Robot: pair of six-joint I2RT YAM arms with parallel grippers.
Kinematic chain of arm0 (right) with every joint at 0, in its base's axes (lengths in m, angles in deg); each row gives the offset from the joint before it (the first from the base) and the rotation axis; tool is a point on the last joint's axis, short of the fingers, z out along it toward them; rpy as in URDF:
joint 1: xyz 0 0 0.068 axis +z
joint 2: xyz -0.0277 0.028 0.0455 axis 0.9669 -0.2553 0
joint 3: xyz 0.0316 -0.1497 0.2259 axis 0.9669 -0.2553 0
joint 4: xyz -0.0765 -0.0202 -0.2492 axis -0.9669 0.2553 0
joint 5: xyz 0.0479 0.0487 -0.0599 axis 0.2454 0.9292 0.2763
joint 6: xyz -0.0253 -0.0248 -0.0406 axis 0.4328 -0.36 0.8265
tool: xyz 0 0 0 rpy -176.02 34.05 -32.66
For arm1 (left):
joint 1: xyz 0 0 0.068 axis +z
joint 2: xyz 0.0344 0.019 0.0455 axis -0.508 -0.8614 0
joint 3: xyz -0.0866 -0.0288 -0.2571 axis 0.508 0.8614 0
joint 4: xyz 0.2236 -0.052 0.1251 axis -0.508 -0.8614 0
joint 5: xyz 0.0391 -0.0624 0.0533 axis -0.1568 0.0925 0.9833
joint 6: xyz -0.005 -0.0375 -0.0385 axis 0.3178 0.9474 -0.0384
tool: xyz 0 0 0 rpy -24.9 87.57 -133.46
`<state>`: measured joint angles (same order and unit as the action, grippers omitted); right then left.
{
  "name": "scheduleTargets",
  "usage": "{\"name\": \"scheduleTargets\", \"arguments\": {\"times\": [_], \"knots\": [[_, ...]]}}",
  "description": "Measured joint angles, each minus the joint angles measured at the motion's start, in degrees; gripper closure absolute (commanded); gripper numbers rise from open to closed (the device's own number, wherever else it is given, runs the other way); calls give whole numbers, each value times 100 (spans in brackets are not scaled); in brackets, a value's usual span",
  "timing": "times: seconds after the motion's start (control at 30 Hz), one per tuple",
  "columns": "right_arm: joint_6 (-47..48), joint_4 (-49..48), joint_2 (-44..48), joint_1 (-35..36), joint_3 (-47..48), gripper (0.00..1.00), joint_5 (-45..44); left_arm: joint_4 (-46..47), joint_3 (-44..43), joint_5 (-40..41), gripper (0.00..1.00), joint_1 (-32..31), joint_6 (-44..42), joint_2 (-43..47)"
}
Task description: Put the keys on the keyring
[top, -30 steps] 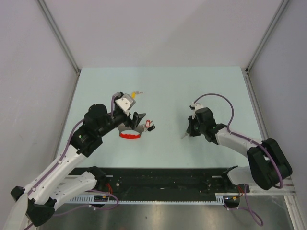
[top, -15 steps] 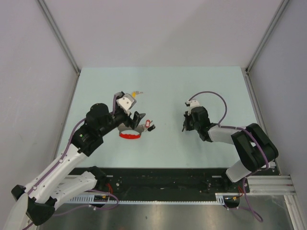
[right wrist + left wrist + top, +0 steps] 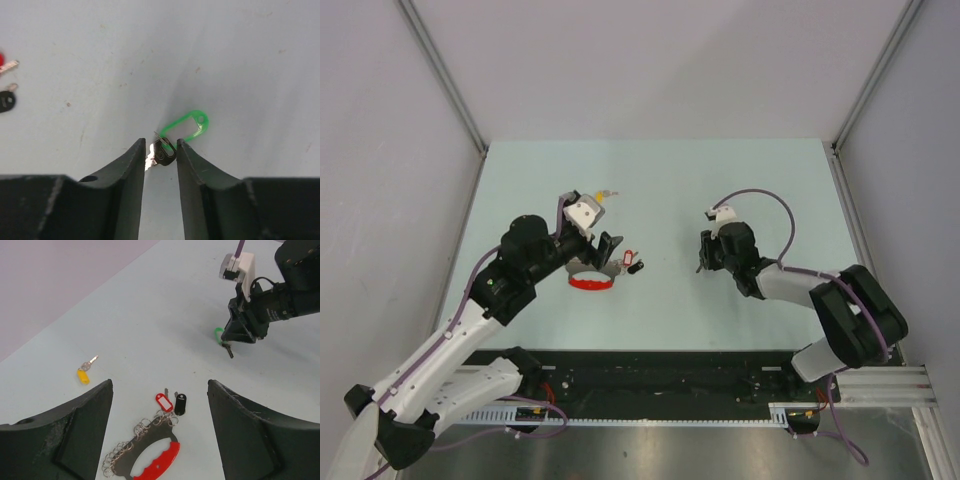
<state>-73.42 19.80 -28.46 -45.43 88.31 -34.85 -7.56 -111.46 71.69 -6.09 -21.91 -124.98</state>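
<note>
Over the pale green desk point(image 3: 760, 190), top external view: the left end effector point(image 3: 607, 250) hovers at the keyring point(image 3: 592, 282), a loop of bright red band and grey metal chain. A tiny silver yellow-headed key point(image 3: 606, 194) lies farther back. The right end effector point(image 3: 704, 260) is lowered to the desk, well apart from the loop.

Left wrist view: the left end effector point(image 3: 159, 384) stands wide open and holds nothing. The keyring point(image 3: 159, 461) lies flat below it, with a small red tag point(image 3: 162, 401) and a small black tag point(image 3: 180, 403) touching its chain. The yellow-headed key point(image 3: 84, 374) rests apart on one side. The tiny green-headed key point(image 3: 219, 336) lies under the tips of the right end effector point(image 3: 235, 337).

Right wrist view: the right end effector point(image 3: 161, 150) is only narrowly parted and straddles the dark end of the green-headed key point(image 3: 186, 125), whose plastic head lies flat just beyond the tips. A sliver of light beside one finger suggests that nothing is firmly gripped.

Likely failures: closing on so thin a part flat on the desk may squeeze it out sideways or jam the tips against the surface. Any lift with a partial pinch risks dropping the key short of the keyring.
</note>
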Motion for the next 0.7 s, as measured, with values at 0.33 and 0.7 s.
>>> {"name": "scheduleTargets", "arguments": {"times": [0.33,0.7], "knots": [[-31,120,1513,4,0,32,282,2,2,109,16,0,20,-107],[-72,570,1996,31,0,11,975,-501,-240,951,15,0,988,-1440]]}}
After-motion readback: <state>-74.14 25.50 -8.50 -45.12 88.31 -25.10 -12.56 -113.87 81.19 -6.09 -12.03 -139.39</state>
